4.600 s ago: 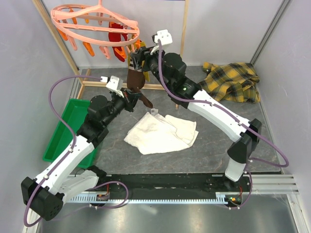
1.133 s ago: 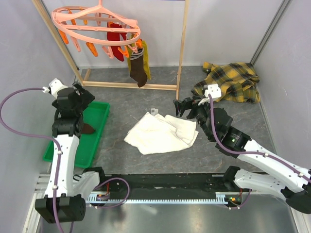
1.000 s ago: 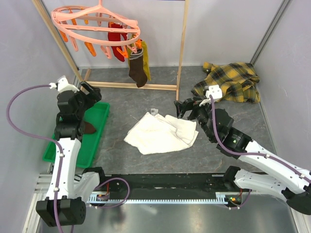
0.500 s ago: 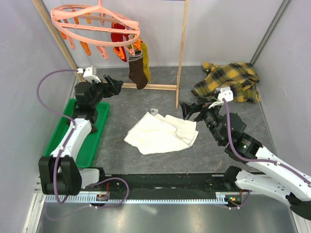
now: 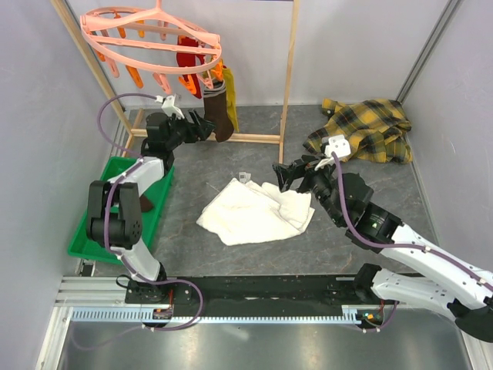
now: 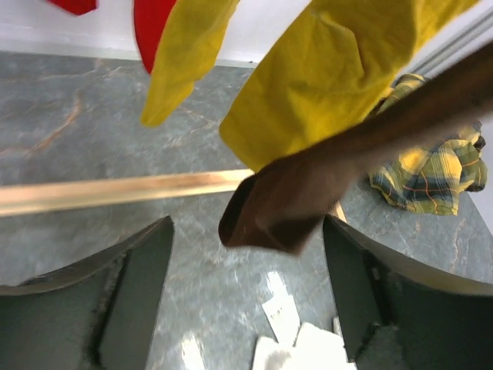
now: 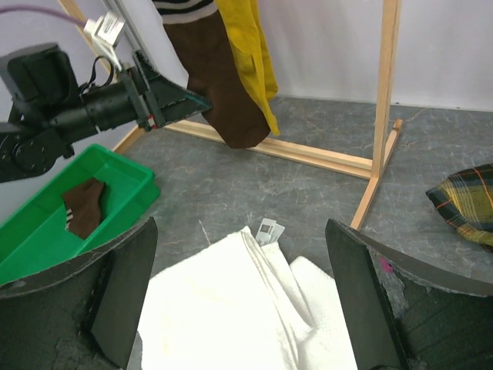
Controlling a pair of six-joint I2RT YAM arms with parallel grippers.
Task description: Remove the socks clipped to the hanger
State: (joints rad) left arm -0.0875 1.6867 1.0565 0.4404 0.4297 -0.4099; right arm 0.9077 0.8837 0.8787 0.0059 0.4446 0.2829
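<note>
The salmon-pink hanger (image 5: 154,35) hangs at the top left from the wooden rack. Clipped to it are red socks (image 5: 187,62), a mustard yellow sock (image 5: 229,96) and a long dark brown sock (image 5: 219,116). My left gripper (image 5: 202,129) is raised to the brown sock's toe. In the left wrist view that toe (image 6: 281,208) hangs just ahead of the open left gripper (image 6: 246,301), between its fingers (image 6: 146,293) without touching them. My right gripper (image 5: 289,173) hovers open over the white towel (image 7: 231,308), holding nothing. Another brown sock (image 7: 83,204) lies in the green bin (image 7: 123,181).
The wooden rack's upright (image 5: 286,85) and floor bar (image 5: 246,139) stand right behind the socks. A yellow-black plaid shirt (image 5: 362,127) lies at the back right. The green bin (image 5: 96,223) sits at the left edge, under my left arm.
My left arm has swung from over the green bin to the hanging brown sock, its jaws now wide open. The right gripper has moved down from the hanger to above the towel.
</note>
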